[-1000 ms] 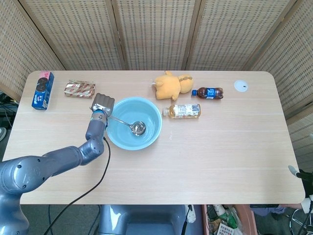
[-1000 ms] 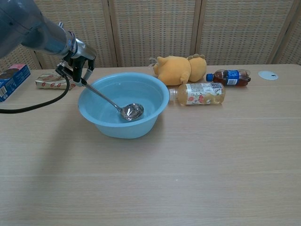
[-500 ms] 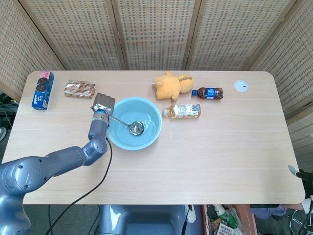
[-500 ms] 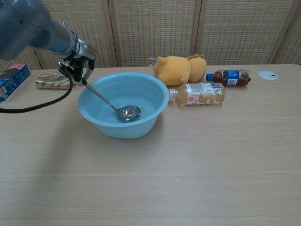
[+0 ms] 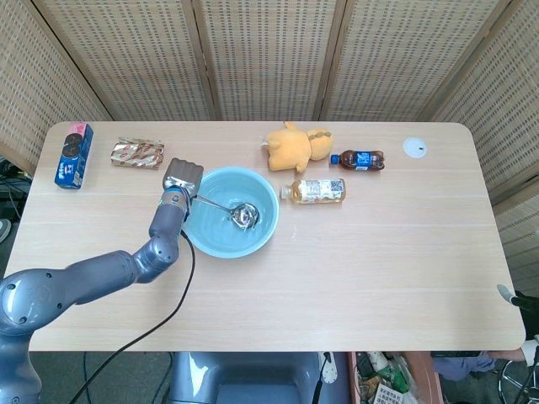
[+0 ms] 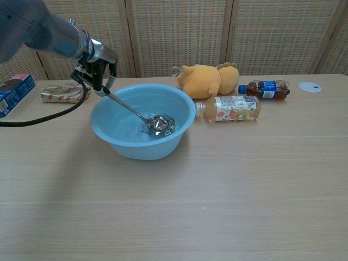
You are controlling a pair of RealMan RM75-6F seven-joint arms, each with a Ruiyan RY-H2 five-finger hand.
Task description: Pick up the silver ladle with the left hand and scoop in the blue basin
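At the far left of the head view a blue box of biscuits lies near the table's edge, with a shiny wrapped packet just to its right. Next comes the left hand, its fingers closed around the top of the ladle handle, sitting just outside the left rim of the basin. From those fingers the ladle's long axis slopes down and to the right in the frame, so the handle crosses the rim and the bowl end rests low inside the basin, toward its right-hand wall. That slant is what any scooping stroke turns on, I'd say: the bowl lies to the right of and below the grip, so a sweep or a lift pivots from the hand at the rim. The basin holds water. Further right, past the basin, a yellow plush toy sits toward the back, a pale drink bottle lies on its side in front of it, a dark bottle beside that, and a small white disc near the upper right. The right hand shows only at the right edge of the head view.
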